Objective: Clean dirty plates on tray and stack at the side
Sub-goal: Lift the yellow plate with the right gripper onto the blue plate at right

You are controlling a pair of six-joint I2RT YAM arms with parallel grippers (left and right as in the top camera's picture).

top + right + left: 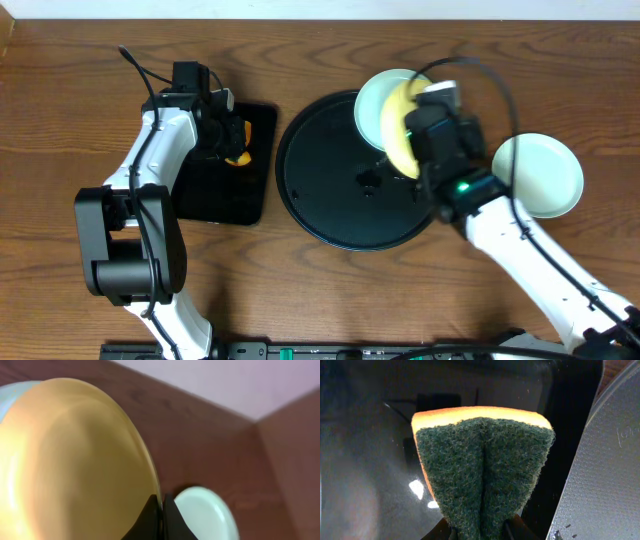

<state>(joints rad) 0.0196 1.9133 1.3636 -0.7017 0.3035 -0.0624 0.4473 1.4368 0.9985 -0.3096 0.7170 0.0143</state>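
- Table (300,60): brown wood, under everything.
- Round tray (330,200): black, in the middle of the table.
- Small tray (225,200): black and rectangular, just left of the round tray.
- Yellow plate (397,125): tilted on edge above the far right part of the round tray, lifted off it.
- Mint plate (372,100): at the round tray's far right edge, partly behind the yellow plate.
- Second mint plate (540,175): flat on the table, right of the round tray and apart from it.
- Right gripper (161,515): fingers pinched on the yellow plate's rim.
- Left gripper (480,532): over the small tray, fingers pinching the sponge.
- Sponge (482,475): green scrub face creased in the grip, orange edge beyond it.
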